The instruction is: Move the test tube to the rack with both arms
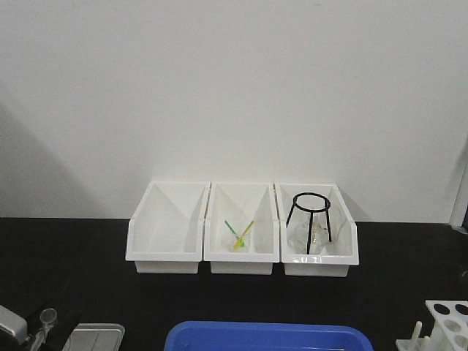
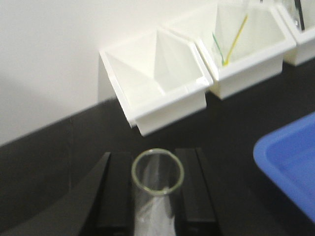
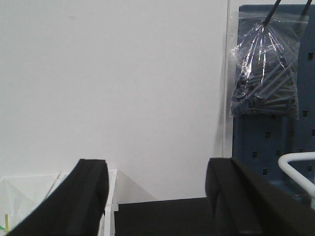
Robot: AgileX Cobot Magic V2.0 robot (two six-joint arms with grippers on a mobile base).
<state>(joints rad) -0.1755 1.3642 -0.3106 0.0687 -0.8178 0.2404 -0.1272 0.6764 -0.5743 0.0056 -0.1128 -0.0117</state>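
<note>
The test tube (image 2: 156, 196) stands between the jaws of the left gripper (image 2: 157, 206). Ahead of these jaws, on the counter (image 2: 59, 162), sits the left bin (image 2: 167, 101) with the middle bin (image 2: 251, 66) to its right, and the tray (image 2: 280, 152) lies right of the jaws. Ahead of the jaws of the right gripper (image 3: 157, 196), bins (image 3: 29, 189) lie to the left and a pegboard (image 3: 256, 147) carrying a bag (image 3: 266, 69) lies to the right. The rack (image 1: 447, 322) stands on the counter beyond the tray, to its right.
</note>
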